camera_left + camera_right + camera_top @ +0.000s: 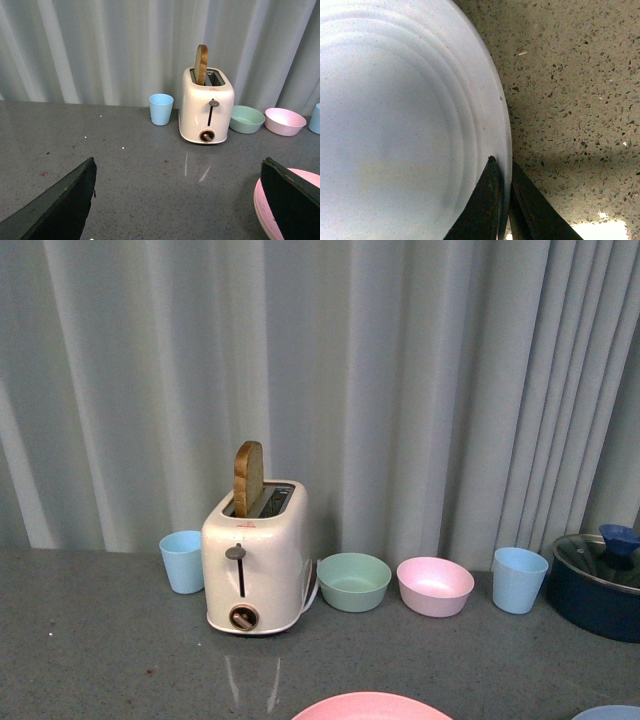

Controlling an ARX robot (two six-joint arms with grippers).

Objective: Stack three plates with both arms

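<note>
Right fingers (485, 205): clamped on light blue plate (395, 125)'s rim.
Left fingers (60, 205): wide, empty.
Risk: your thin rim grip slips on lifting.

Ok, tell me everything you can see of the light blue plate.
The light blue plate is round, shallow and matte, empty, with faint concentric rings inside its rim. The right pincer is shut on that rim, one dark finger on each face. Speckled countertop lies beneath; whether the plate rests on it or is lifted cannot be told. The front view shows only its far edge.
</note>
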